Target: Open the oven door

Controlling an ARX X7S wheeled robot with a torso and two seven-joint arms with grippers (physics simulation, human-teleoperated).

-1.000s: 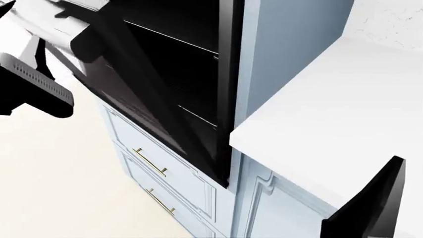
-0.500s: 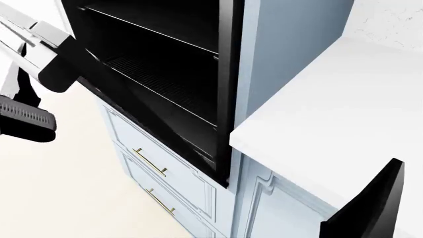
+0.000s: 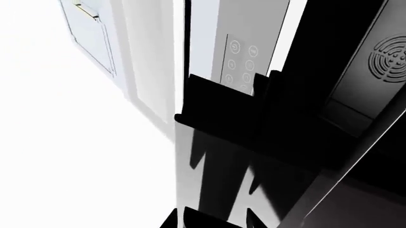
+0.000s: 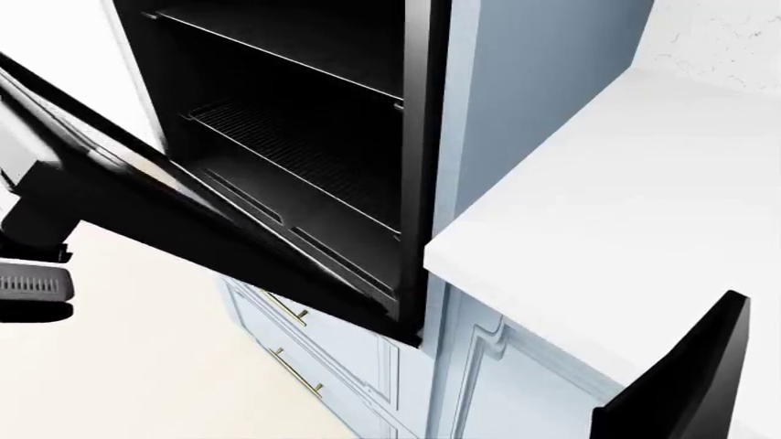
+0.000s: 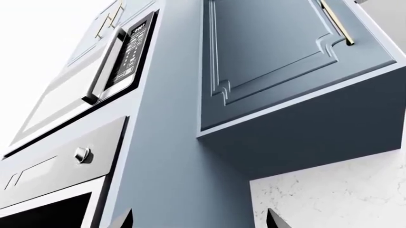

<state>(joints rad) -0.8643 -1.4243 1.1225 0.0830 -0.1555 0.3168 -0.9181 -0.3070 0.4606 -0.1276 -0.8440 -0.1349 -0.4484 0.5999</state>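
Note:
In the head view the oven (image 4: 320, 137) stands open, black inside with wire racks, framed by pale blue cabinetry. Its oven door (image 4: 183, 219) hangs down and out to the left as a glossy black panel. My left gripper (image 4: 31, 283) sits at the left edge just below the door's outer end. In the left wrist view its fingertips (image 3: 174, 221) are apart over the reflective door surface (image 3: 222, 180), nothing between them. My right gripper (image 4: 683, 375) hovers low right by the counter; in its wrist view the right gripper (image 5: 199, 221) is open.
A white countertop (image 4: 610, 201) juts out right of the oven. Pale blue drawers with brass handles (image 4: 293, 366) sit under the door, above a cream floor (image 4: 123, 375). The right wrist view looks up at a microwave (image 5: 120, 57) and an upper cabinet (image 5: 273, 47).
The oven door has swung much further down and outward, exposing both racks. My left gripper has dropped lower and left along with the door's edge. The right arm has not moved.

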